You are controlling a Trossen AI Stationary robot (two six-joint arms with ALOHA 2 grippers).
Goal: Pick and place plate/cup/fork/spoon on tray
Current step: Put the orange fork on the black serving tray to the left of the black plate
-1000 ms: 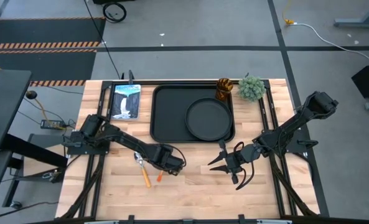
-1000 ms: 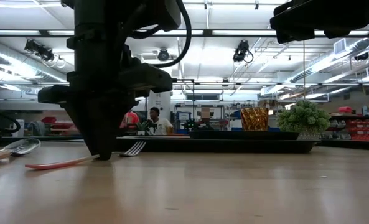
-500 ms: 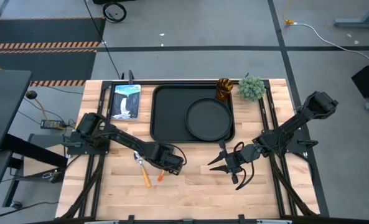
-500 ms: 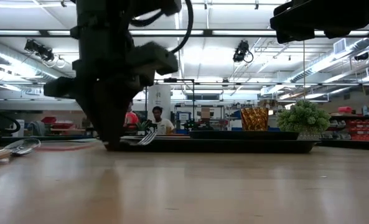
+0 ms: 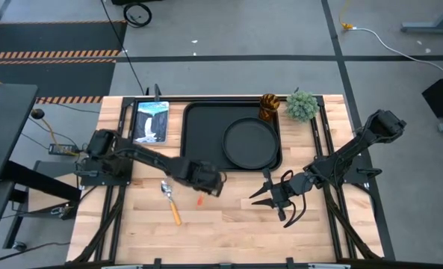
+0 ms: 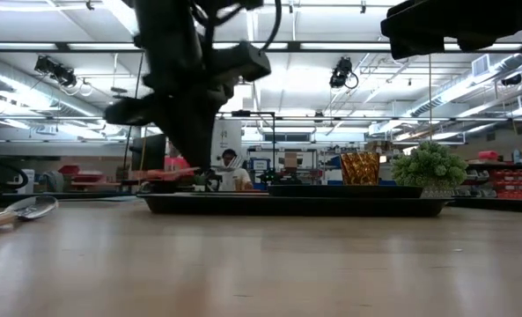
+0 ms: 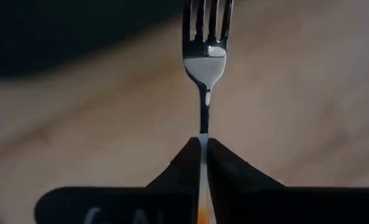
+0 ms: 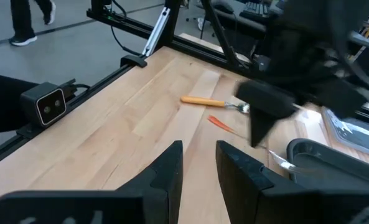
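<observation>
High view: the fork [image 5: 200,200] is being held clear of the wooden table [image 5: 228,224] by the left gripper [image 5: 205,181], just off the tray [image 5: 199,134] at its 7 o'clock corner. Left wrist view: the fork's neck is being pinched between pressed-together fingers [image 7: 224,163]. The spoon [image 5: 169,200] is lying at 9 o'clock of the fork. The right gripper [image 5: 262,193] is being kept spread, idle, at 3 o'clock.

The spoon [image 8: 212,102] lies on the wooden table [image 8: 122,130] beyond 2 parted fingers [image 8: 165,167].
</observation>
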